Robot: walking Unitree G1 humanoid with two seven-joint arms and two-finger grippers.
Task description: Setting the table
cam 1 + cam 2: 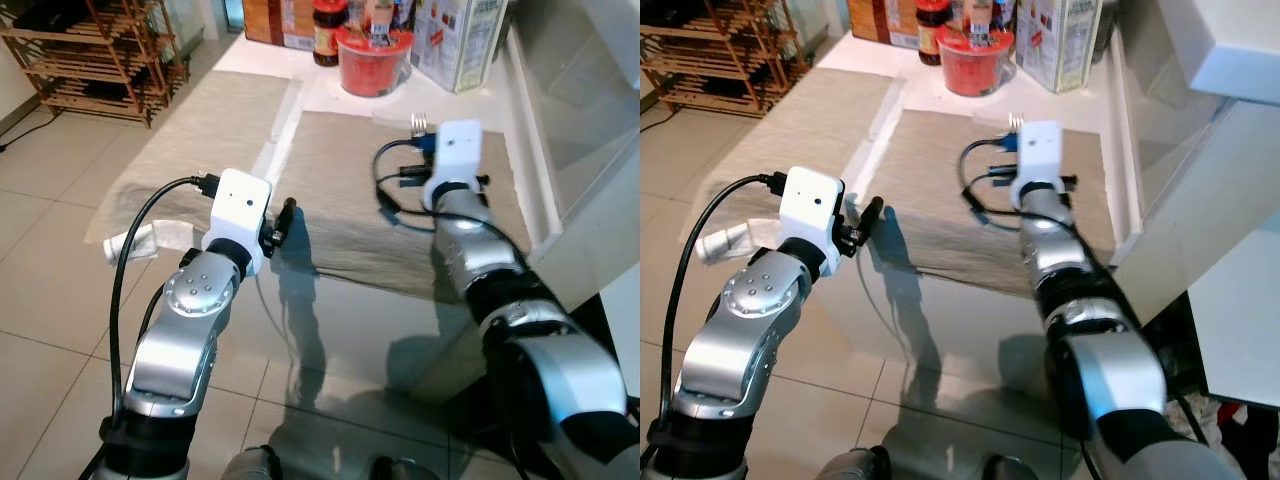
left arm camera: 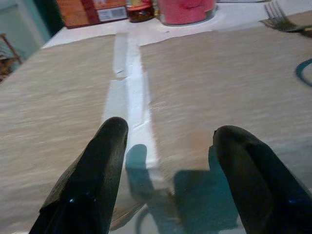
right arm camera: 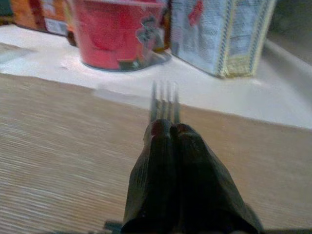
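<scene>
Two beige placemats lie side by side on the white table (image 1: 300, 95), the left placemat (image 1: 200, 130) and the right placemat (image 1: 340, 180). My right gripper (image 3: 168, 127) is shut on a silver fork (image 3: 165, 100), whose tines point toward the table's far end over the right placemat's far part (image 1: 419, 123). My left gripper (image 2: 168, 146) is open with nothing between its fingers, low over the near edge where the two placemats meet (image 1: 285, 215).
At the table's far end stand a red plastic tub (image 1: 373, 62), a dark sauce bottle (image 1: 327, 30), an orange box (image 1: 275, 22) and a printed carton (image 1: 455, 42). A wooden rack (image 1: 95, 50) stands on the tiled floor at left. A white counter (image 1: 590, 120) borders the table's right side.
</scene>
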